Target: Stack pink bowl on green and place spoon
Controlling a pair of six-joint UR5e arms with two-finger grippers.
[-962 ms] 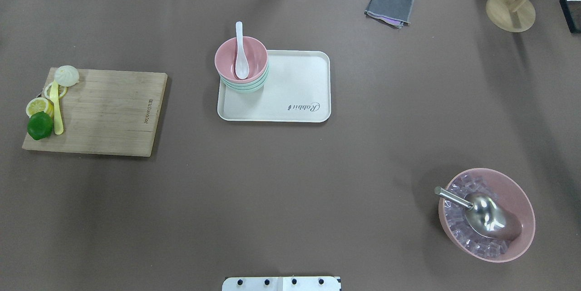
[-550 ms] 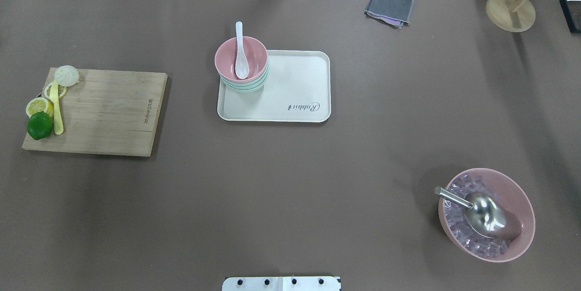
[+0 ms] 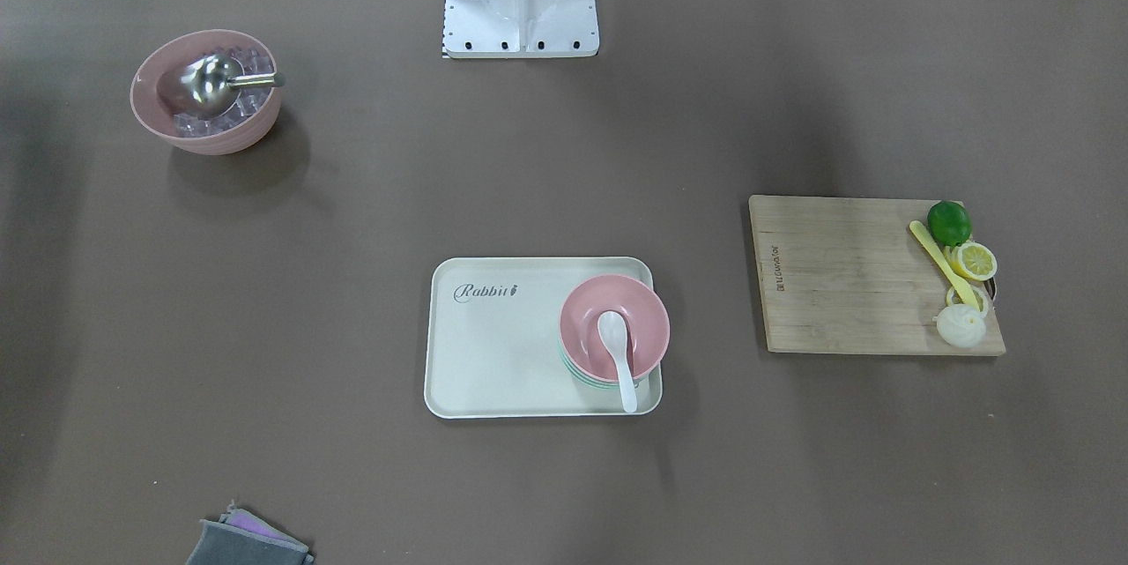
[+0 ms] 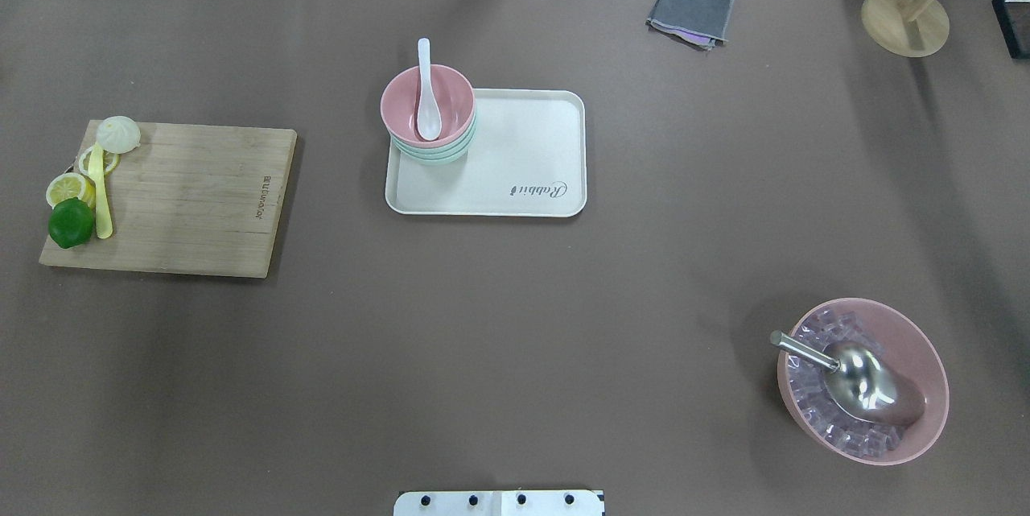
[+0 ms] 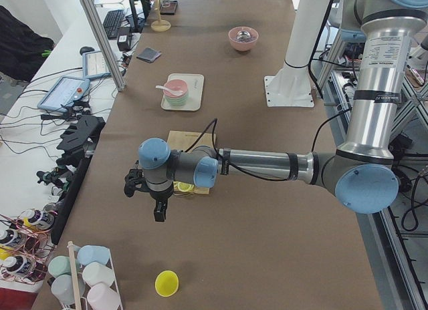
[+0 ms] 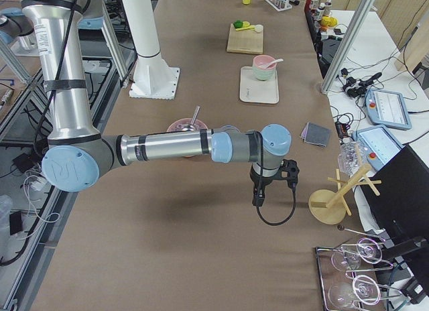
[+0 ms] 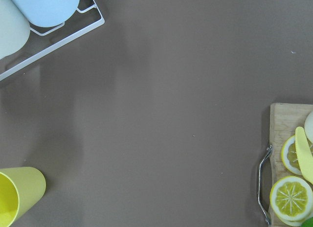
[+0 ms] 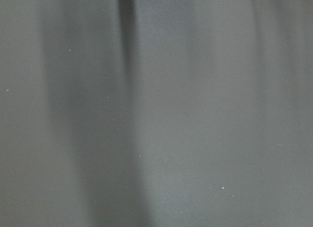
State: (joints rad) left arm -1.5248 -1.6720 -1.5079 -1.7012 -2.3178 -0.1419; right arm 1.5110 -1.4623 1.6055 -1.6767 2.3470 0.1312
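Note:
The pink bowl (image 4: pixel 447 101) sits on top of the nested pale green bowls (image 4: pixel 430 156) at the far left corner of the cream tray (image 4: pixel 523 154). The white spoon (image 4: pixel 426 109) lies in the pink bowl, scoop inside, handle over the far rim. The stack also shows in the front-facing view (image 3: pixel 639 318). Both arms are off to the table's ends. The left gripper (image 5: pixel 137 185) hovers beyond the cutting board; the right gripper (image 6: pixel 288 171) hovers near the wooden stand. I cannot tell whether either is open or shut.
A wooden cutting board (image 4: pixel 193 198) with lime, lemon slices, a bun and a yellow utensil lies at the left. A pink bowl of ice with a steel scoop (image 4: pixel 865 379) stands near right. A grey cloth (image 4: pixel 690 10) and wooden stand (image 4: pixel 905 17) are far right. A yellow cup (image 7: pixel 14 195) stands below the left wrist.

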